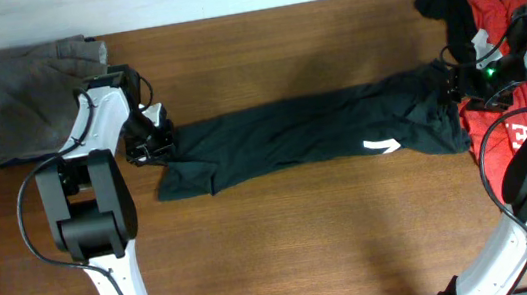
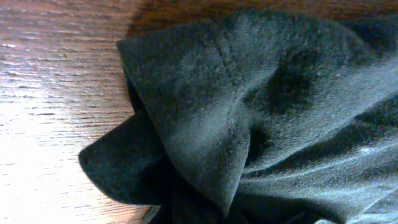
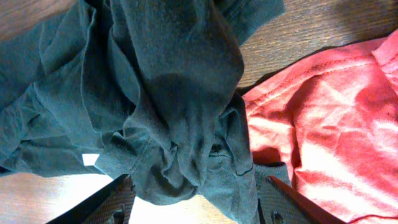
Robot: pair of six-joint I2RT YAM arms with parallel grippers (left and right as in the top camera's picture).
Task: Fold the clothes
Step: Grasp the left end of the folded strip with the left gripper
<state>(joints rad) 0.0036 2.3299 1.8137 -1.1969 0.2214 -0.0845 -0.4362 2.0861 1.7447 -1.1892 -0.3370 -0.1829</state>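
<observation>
Bunched black cotton T-shirt [image 3: 174, 106] lies under the right gripper [image 3: 199, 193], jaws wide above it; stretched across the wooden table [image 1: 304, 233], its other end is pinched tight by the left gripper [image 1: 148, 147].

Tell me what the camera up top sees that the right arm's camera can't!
Only the top camera shows the folded grey cloth in the table's far left corner, both white arms, the left hand at the black shirt's left end, and the shirt stretched long across the table. Only the right wrist camera shows, up close, the shirt's bunched folds below the right hand's two dark fingers, and a stitched seam on the red shirt. Both show the black shirt, the red shirt and the wooden table.
</observation>
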